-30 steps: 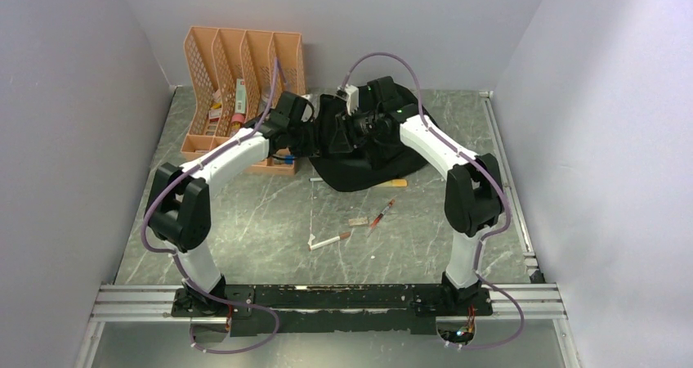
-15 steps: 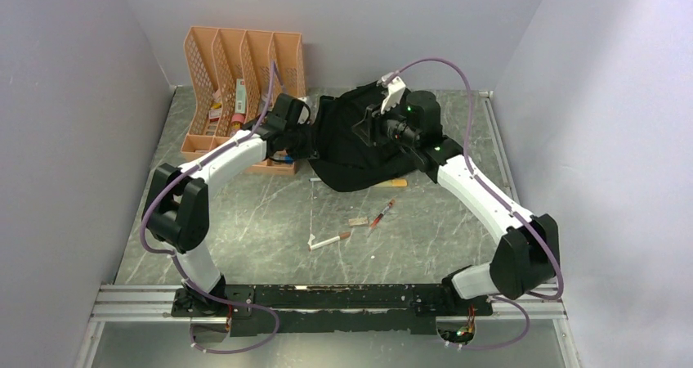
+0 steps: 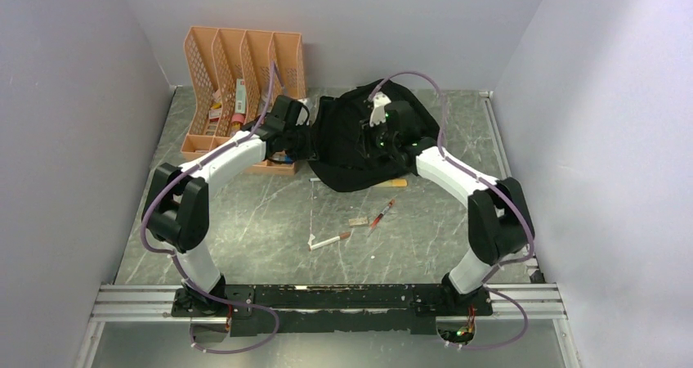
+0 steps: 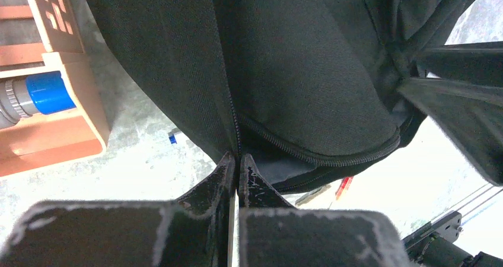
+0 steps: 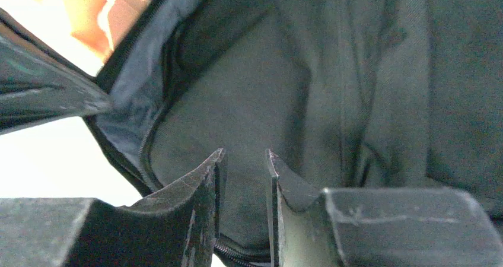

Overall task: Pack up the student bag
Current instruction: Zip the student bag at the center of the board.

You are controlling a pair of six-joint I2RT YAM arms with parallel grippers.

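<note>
The student bag [image 3: 351, 151] is a black fabric backpack lying at the back middle of the table. My left gripper [image 3: 307, 144] is at its left edge. In the left wrist view it [image 4: 237, 158] is shut, pinching the bag [image 4: 296, 71] at the zipper seam. My right gripper [image 3: 373, 136] is over the bag's middle. In the right wrist view it [image 5: 244, 158] is open by a narrow gap, with the bag's fabric [image 5: 249, 101] and an open zipper edge right in front of the fingertips. Nothing is held between them.
An orange mesh file organizer [image 3: 243, 78] with some supplies stands at the back left, close to my left arm. Loose pens lie in front of the bag: a yellowish one [image 3: 391, 183], a red one [image 3: 382, 213], a white one [image 3: 329, 240], and a small eraser [image 3: 358, 221].
My right arm swung out to the right and lifted, then came back down onto the bag's middle. My left gripper has stayed shut on the bag's left edge.
</note>
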